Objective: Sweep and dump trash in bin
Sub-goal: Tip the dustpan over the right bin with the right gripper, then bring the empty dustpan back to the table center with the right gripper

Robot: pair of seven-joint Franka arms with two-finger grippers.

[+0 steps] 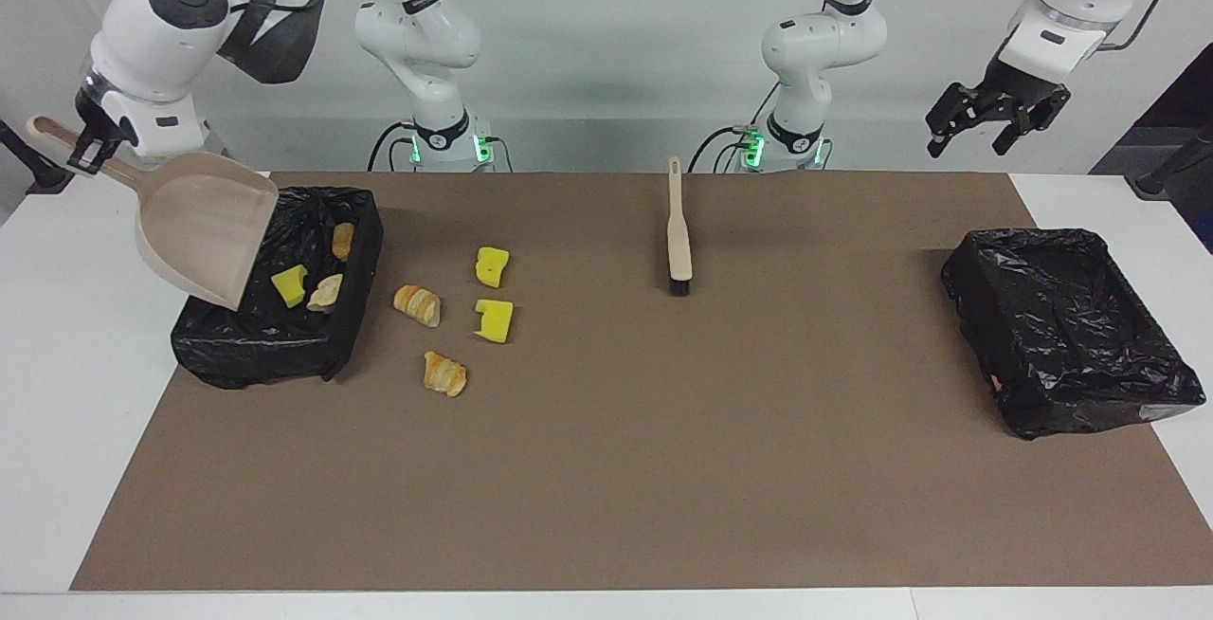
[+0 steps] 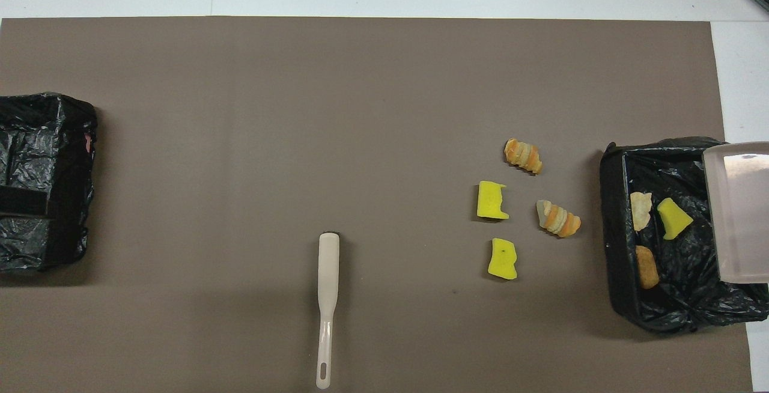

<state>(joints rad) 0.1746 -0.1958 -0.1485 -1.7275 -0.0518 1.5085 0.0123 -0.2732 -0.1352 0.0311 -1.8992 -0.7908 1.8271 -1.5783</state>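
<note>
Closest to the robots' edge, the right claw (image 1: 83,152) hangs over the right arm's end of the surface (image 1: 606,487), its fingers clamped on the handle of a beige dustpan (image 1: 201,220). The pan is tipped mouth-down, its lip over the black-lined bin (image 1: 275,355) at that end. The left claw (image 1: 986,132) waits in the air over the left arm's end of the robots' edge, its fingers spread and holding nothing.

Next we see a beige brush (image 1: 678,239) lying flat near the middle of the surface, handle toward the robots and dark bristles pointing away from them.

Some of the trash is in the bin under the pan: a brown lump (image 1: 342,239) nearest the robots, then a pale bread piece (image 1: 325,293) and a yellow sponge chunk (image 1: 289,285) side by side. Four pieces lie on the surface beside that bin, between it and the brush. A yellow chunk (image 1: 492,266) is nearest the robots, then a croissant lump (image 1: 418,304), then a second yellow chunk (image 1: 494,319), and farthest out a second croissant lump (image 1: 445,373).

A second black-lined bin (image 1: 1071,336) sits at the left arm's end, well apart from the trash.
</note>
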